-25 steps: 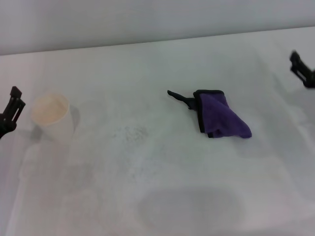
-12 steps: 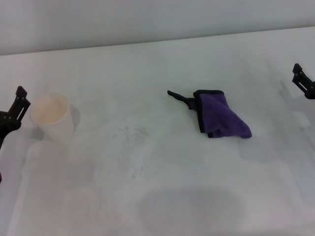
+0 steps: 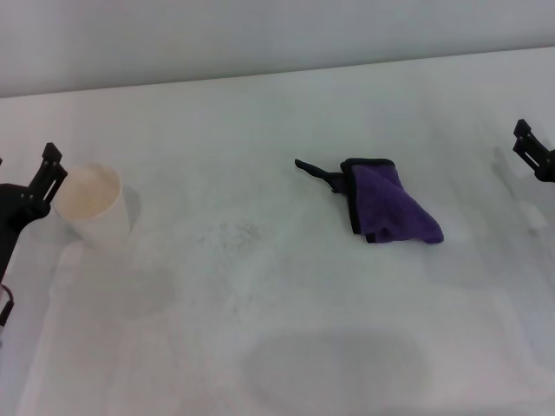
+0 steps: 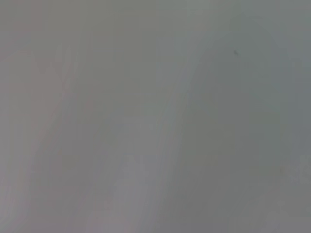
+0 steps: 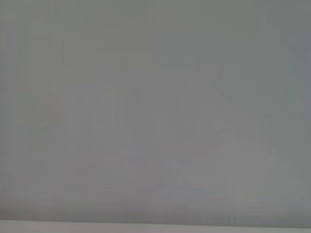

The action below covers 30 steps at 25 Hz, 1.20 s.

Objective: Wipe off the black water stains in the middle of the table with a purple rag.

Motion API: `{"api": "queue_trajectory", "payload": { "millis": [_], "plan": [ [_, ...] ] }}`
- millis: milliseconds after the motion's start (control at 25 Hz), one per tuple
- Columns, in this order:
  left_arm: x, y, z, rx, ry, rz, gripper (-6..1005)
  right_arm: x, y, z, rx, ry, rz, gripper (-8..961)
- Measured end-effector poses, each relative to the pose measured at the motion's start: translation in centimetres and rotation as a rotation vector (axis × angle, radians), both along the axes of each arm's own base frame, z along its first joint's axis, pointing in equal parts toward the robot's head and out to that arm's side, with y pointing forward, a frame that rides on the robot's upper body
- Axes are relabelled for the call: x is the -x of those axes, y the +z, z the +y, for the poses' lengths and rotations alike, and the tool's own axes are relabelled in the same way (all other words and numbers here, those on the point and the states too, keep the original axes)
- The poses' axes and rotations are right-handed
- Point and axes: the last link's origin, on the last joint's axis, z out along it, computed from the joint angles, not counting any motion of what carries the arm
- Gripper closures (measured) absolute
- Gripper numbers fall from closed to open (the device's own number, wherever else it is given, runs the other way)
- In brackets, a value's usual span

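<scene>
The purple rag lies folded on the white table, right of the middle, with its black loop tab pointing left. No dark brown-black blot shows; only a faint grey speckled smudge marks the table's middle. My left gripper is at the left edge, right beside the cream paper cup. My right gripper is at the far right edge, well away from the rag. Both wrist views show only plain pale surface.
The cream paper cup stands upright at the left. The table's far edge meets a pale wall at the back. A faint grey shadow lies on the near table.
My left gripper has moved right, up to the cup's side. My right gripper has shifted slightly down and toward the right edge. The rag and the cup have not moved.
</scene>
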Motion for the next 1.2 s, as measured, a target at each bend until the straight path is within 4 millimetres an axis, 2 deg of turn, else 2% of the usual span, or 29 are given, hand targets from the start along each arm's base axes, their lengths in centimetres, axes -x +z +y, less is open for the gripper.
{"api": "queue_trajectory", "payload": {
  "millis": [480,1200],
  "plan": [
    [-1.0,-0.2,0.8,-0.001,-0.022,-0.014,111,-0.2,0.2,-0.1,-0.005,-0.006,0.009,88],
    [-2.8,-0.2,2.9,0.005,-0.078,-0.008,112,-0.4,0.1,-0.3,-0.001,-0.018,0.012,87]
  ]
}}
